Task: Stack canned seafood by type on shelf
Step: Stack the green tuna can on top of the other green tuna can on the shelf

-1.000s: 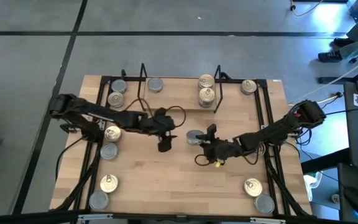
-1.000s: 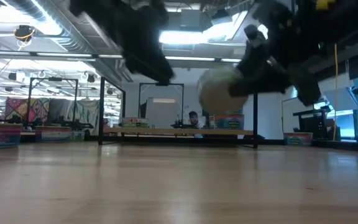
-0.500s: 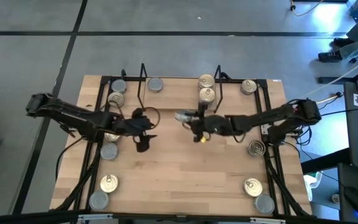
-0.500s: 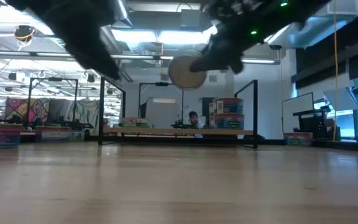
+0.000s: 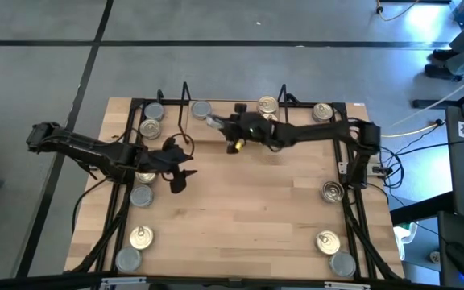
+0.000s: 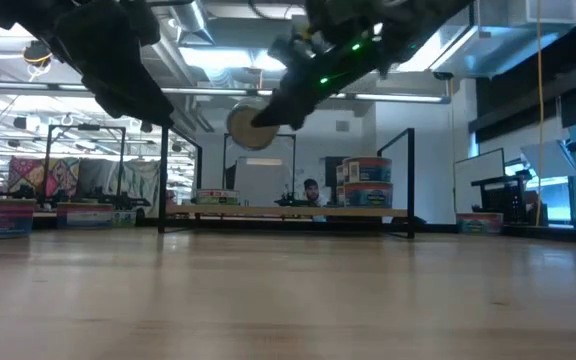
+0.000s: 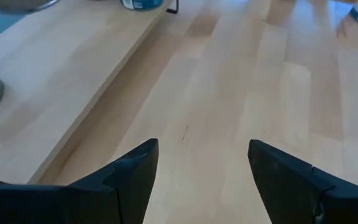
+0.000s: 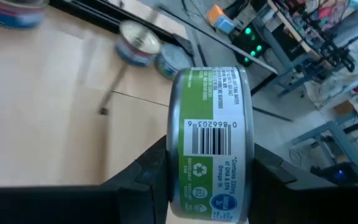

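Low view: bare wood table (image 6: 288,300) before a bright ceiling-lit workshop.

You are looking at two dark, near-black arms built from slim jointed links. The left arm (image 5: 95,153) carries loose black cables that loop around its wrist, and its blocky shoulder end sits at the table's edge. The right arm (image 5: 312,133) shows the same black links, with a small yellow mark near the wrist and a trailing cable by its base. In the low view a few green lights glow on the right arm's wrist housing. The left gripper (image 7: 201,171) has two broad, flat, matte black fingers (image 7: 135,171) with angled inner edges.
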Robot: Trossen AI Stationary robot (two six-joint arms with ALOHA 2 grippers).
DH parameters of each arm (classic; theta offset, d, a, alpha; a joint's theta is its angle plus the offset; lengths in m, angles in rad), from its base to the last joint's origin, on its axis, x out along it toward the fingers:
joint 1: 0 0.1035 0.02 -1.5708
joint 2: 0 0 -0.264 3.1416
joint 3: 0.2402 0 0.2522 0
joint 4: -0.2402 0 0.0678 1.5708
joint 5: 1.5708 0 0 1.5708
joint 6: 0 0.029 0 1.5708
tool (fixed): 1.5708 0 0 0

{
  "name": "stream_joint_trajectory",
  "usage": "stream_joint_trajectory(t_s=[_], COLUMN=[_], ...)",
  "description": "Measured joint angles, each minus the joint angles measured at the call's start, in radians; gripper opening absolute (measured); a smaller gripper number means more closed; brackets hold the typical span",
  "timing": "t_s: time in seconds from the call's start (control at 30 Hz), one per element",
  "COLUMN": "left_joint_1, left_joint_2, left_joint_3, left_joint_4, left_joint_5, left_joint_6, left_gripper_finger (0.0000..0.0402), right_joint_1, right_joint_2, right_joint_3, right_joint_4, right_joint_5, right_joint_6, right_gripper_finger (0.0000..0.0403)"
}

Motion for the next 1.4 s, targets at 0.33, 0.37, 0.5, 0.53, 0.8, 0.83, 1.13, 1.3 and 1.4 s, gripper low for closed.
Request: stream_joint_trajectory(t_s=[0.33, 0.37, 0.5, 0.53, 0.8, 0.83, 1.13, 1.3, 1.4], left_joint_1=[0.025, 0.025, 0.030, 0.030, 0.030, 0.030, 0.035, 0.035, 0.035], left_joint_2=[0.003, 0.002, 0.002, 0.002, 0.002, 0.002, 0.002, 0.002, 0.002], left_joint_3=[0.000, 0.000, 0.000, 0.000, 0.000, 0.000, 0.000, 0.000, 0.000], left_joint_4=[-0.004, -0.002, 0.006, 0.005, 0.004, 0.006, 0.005, 0.005, 0.005], left_joint_5=[-0.002, -0.002, -0.005, -0.005, -0.007, -0.008, -0.008, -0.008, -0.008], left_joint_6=[-0.022, -0.026, -0.029, -0.029, -0.063, -0.063, -0.066, -0.066, -0.058], left_gripper_finger=[0.0249, 0.0249, 0.0249, 0.0249, 0.0249, 0.0249, 0.0249, 0.0249, 0.0249], right_joint_1=[-0.137, -0.149, -0.183, -0.189, -0.213, -0.215, -0.218, -0.217, -0.217], right_joint_2=[0.224, 0.242, 0.319, 0.335, 0.407, 0.409, 0.412, 0.412, 0.412], right_joint_3=[0.292, 0.323, 0.414, 0.431, 0.466, 0.466, 0.468, 0.468, 0.468], right_joint_4=[-0.080, -0.111, -0.150, -0.144, -0.124, -0.116, -0.103, -0.095, -0.095], right_joint_5=[-0.134, -0.148, -0.195, -0.213, -0.258, -0.258, -0.249, -0.249, -0.249], right_joint_6=[-0.014, -0.009, 0.010, 0.009, -0.026, -0.029, -0.058, -0.052, -0.049], right_gripper_finger=[0.0144, 0.0144, 0.0147, 0.0148, 0.0151, 0.0152, 0.0154, 0.0194, 0.0233])
